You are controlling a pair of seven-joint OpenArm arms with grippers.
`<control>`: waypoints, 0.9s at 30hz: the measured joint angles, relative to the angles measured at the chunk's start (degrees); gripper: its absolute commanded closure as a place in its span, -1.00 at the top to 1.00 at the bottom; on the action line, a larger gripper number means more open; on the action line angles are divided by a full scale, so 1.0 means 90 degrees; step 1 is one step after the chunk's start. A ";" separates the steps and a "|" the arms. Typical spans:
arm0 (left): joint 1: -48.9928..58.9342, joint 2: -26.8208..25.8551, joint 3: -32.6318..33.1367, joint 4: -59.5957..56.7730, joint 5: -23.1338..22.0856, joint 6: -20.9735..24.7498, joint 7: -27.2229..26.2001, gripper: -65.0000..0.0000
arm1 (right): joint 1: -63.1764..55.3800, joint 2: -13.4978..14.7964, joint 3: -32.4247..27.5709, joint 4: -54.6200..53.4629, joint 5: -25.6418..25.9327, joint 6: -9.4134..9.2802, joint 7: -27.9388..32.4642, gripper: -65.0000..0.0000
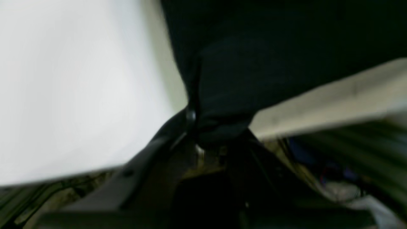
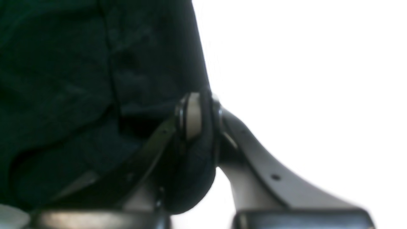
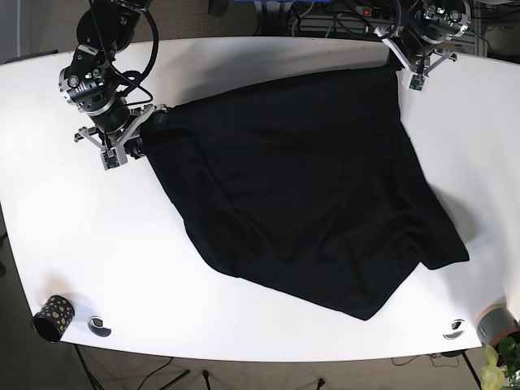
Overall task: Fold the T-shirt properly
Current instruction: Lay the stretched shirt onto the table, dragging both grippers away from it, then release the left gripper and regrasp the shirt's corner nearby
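While spread dark and rumpled across the middle of the white bench [image 3: 49, 203], T-shirt [image 3: 309, 195] held at two corners: one near the bench's far right edge, the other toward the far left. Left fingers [image 3: 404, 71] clamped on the fabric corner near the far right edge; in the left wrist view, cloth [image 1: 222, 127] bunched between the two dark fingers, with the bench edge and blurred clutter beyond it visible behind. Right fingers [image 3: 140, 134] clamped on the opposite corner toward the far left; in the right wrist view, a fold of dark fabric [image 2: 194, 178] pinched between the pads and bulging out below them, the rest of the garment filling the view's left half over bare white surface. From the two held corners, garment draped diagonally toward the near right corner of the bench, lower hem lying wrinkled and flat, near edge well short of the bench's near edge. Small dark speckled cup [image 3: 52, 315] standing at the near left corner, a small round fitting [image 3: 99, 327] just beside it. Second round fitting [image 3: 455, 329] near the near right corner, a grey cylindrical object [image 3: 497, 323] at the bench edge beside it.
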 measured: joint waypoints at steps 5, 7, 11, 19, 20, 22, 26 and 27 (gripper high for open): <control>0.0381 0.0369 -0.0342 0.0007 -0.0027 -0.0444 -0.0216 -0.97 | -0.0041 0.0022 0.0012 0.0000 0.0012 0.0027 0.0039 -1.00; 0.0393 0.0401 -0.0364 0.0007 -0.0022 -0.0476 -0.0223 -0.85 | -0.0051 0.0019 0.0012 -0.0002 0.0015 0.0024 0.0036 -1.00; 0.0238 0.0389 -0.0403 0.0010 0.0002 -0.0474 -0.0236 -0.35 | -0.0049 -0.0002 -0.0024 -0.0002 0.0015 0.0027 0.0041 -1.00; -0.0238 0.0362 -0.1144 0.0032 0.0000 -0.0500 -0.0223 0.24 | -0.0049 0.0000 -0.0029 -0.0002 -0.0010 0.0024 0.0041 -1.00; -0.0304 0.0345 -0.1207 0.0034 -0.0061 -0.0585 -0.0226 0.24 | -0.0049 0.0000 -0.0029 -0.0002 -0.0010 0.0024 0.0041 -1.00; -0.0444 0.0170 -0.1404 0.0034 -0.0423 -0.1030 -0.0206 0.24 | -0.0029 -0.0002 -0.0041 -0.0002 -0.0007 0.0024 0.0041 -1.00; -0.0850 -0.0406 -0.1914 0.0051 -0.1479 -0.1290 0.0185 0.24 | 0.0112 0.0005 -0.0034 -0.0015 -0.0039 0.0024 -0.0002 -1.00; -0.1037 -0.0576 -0.2140 0.0041 -0.1727 -0.1282 0.0622 0.24 | 0.0143 0.0002 -0.0034 -0.0015 -0.0036 0.0022 0.0002 -1.00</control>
